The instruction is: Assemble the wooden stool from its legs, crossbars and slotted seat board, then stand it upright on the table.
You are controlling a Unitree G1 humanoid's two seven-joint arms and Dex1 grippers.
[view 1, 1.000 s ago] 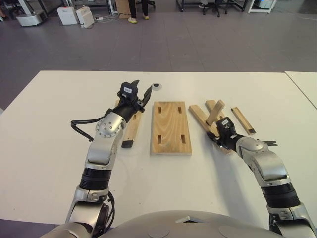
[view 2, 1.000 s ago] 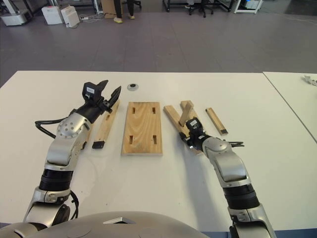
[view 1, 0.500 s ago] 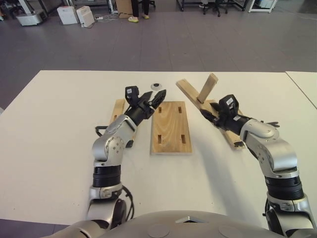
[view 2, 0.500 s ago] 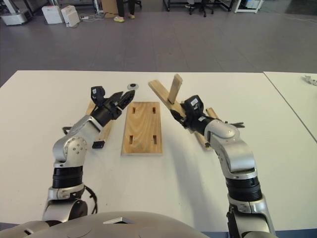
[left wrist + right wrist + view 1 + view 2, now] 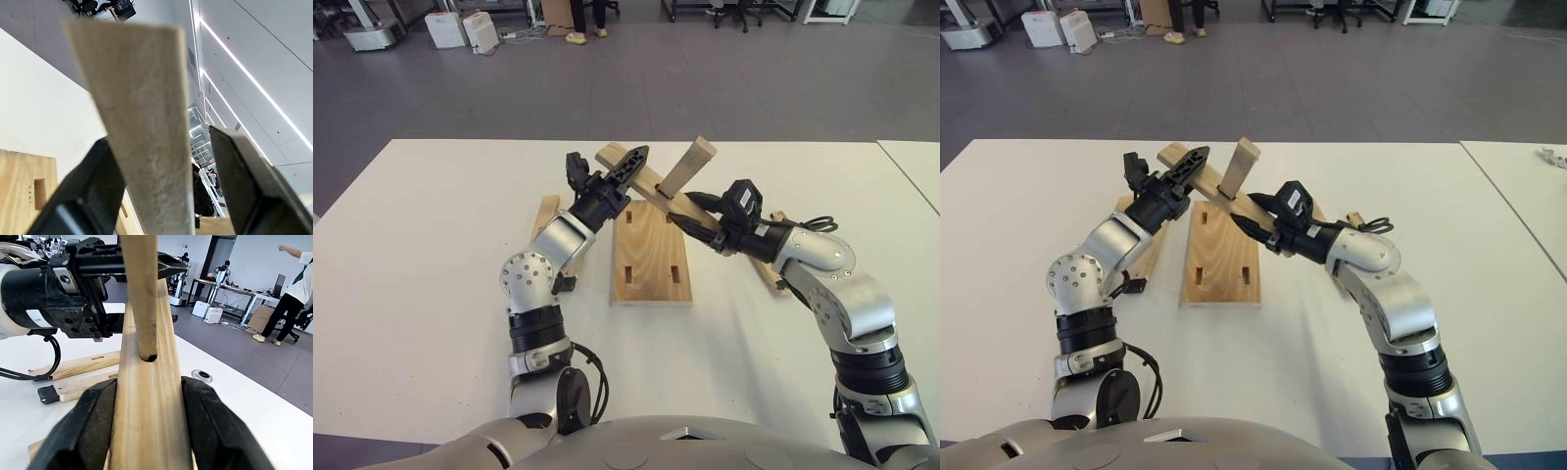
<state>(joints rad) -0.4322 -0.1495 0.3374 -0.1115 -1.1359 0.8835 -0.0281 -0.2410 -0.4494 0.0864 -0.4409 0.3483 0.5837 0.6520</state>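
Your right gripper [image 5: 695, 215] is clenched on the leg [image 5: 651, 186] near its lower end, holding it in the air over the far end of the seat board [image 5: 651, 264]. Your left gripper [image 5: 629, 164] straddles the leg's upper end, fingers spread with a gap on one side, probably to take it over from the right gripper. The leg's long axis slants up and away toward the robot's left. Its crossbar [image 5: 691, 166] juts up to the right.
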